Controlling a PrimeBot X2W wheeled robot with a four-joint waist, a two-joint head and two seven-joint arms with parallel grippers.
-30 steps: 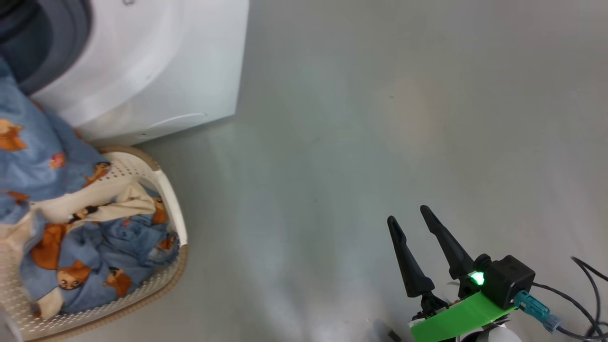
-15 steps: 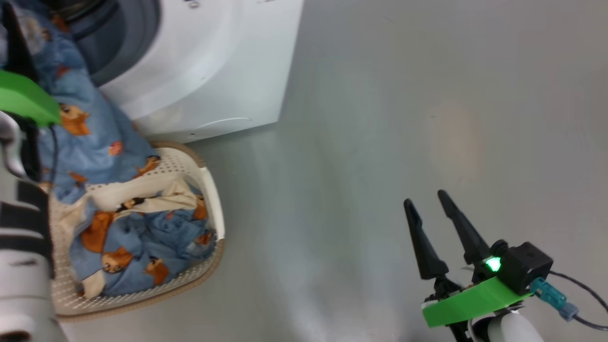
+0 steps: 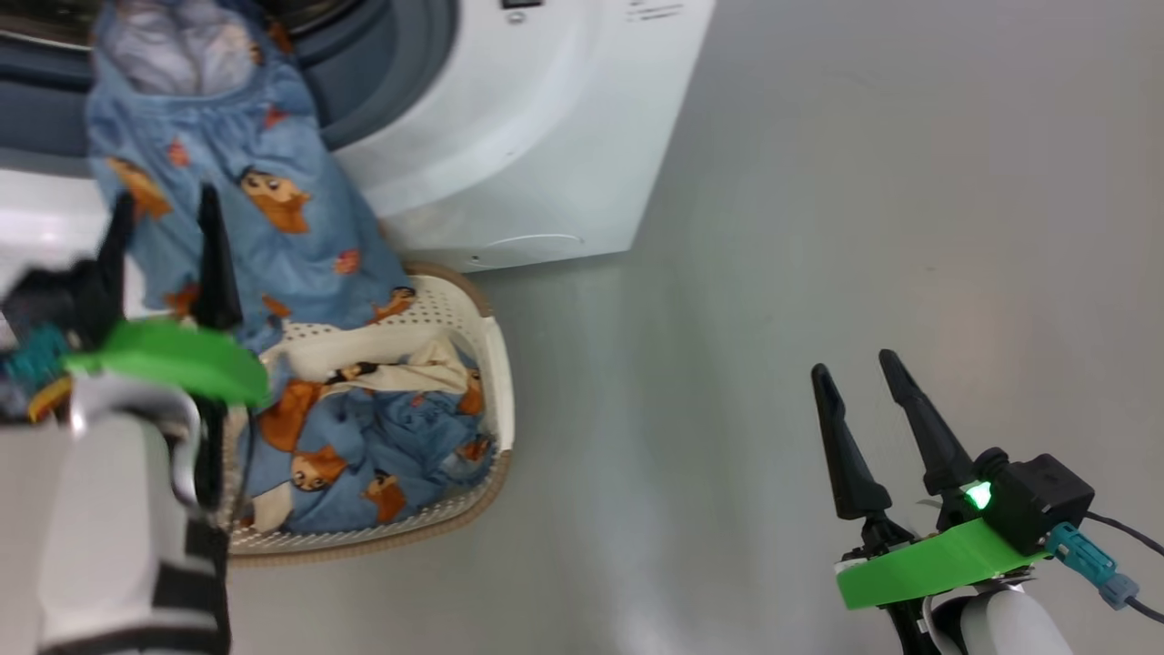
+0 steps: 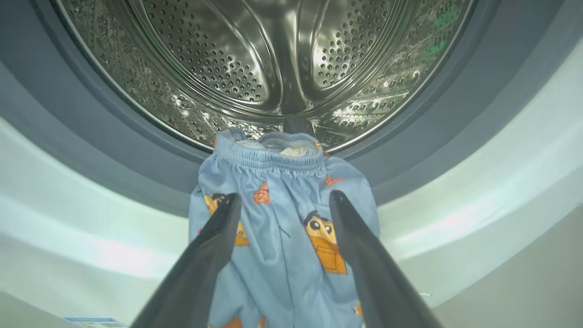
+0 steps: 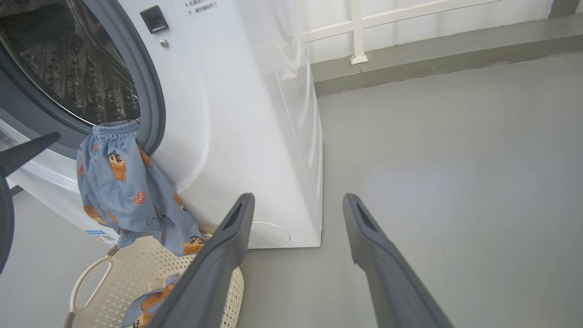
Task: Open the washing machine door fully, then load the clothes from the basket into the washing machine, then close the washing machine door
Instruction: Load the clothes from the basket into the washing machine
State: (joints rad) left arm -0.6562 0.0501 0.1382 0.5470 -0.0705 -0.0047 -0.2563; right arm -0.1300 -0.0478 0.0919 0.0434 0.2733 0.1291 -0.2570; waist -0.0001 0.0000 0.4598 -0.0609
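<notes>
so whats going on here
A robot is loading laundry. One blue bear-print garment hangs half out of the washing machine, its waistband on the lip of the drum and the rest drooping towards the basket. The left hand is open just in front of it, gripping nothing. More clothes lie in the basket. The right hand is open over the floor.

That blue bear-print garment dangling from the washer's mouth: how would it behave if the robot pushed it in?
Probably floppy: the garment drapes in folds over the grey rubber ring towards the basket. It would likely bunch up rather than slide in whole. It looks light, yet most of it hangs outside the drum, so it may slip out.
</notes>
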